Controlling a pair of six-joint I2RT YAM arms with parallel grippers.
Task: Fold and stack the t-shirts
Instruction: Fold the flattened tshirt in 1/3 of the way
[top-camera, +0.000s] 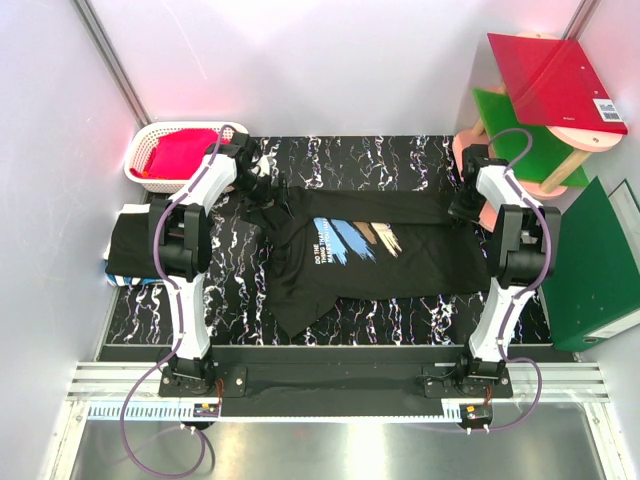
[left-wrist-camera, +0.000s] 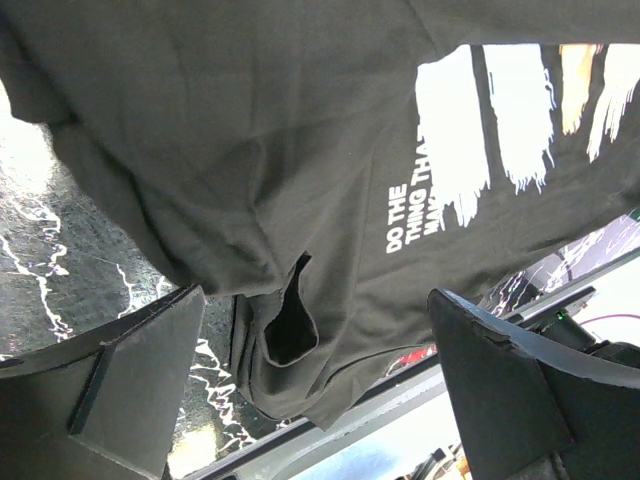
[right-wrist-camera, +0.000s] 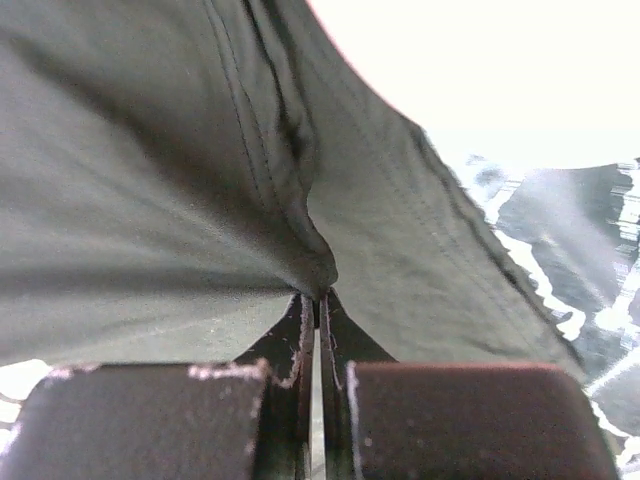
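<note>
A black t-shirt (top-camera: 380, 255) with blue, orange and pale-blue brush strokes lies spread but rumpled across the middle of the table. My right gripper (top-camera: 463, 210) is shut on its right edge, and in the right wrist view the cloth (right-wrist-camera: 200, 170) is pinched at the closed fingertips (right-wrist-camera: 320, 296). My left gripper (top-camera: 258, 188) is open at the shirt's upper left corner. In the left wrist view its fingers (left-wrist-camera: 130, 390) stand wide apart, with a sleeve (left-wrist-camera: 290, 330) between them. A folded black t-shirt (top-camera: 135, 245) lies at the table's left edge.
A white basket (top-camera: 143, 142) with red cloth stands at the back left. A wooden stool (top-camera: 560, 160) with red and green folders is at the back right. A green binder (top-camera: 595, 265) lies to the right. The marbled black table (top-camera: 240, 300) has white walls behind it.
</note>
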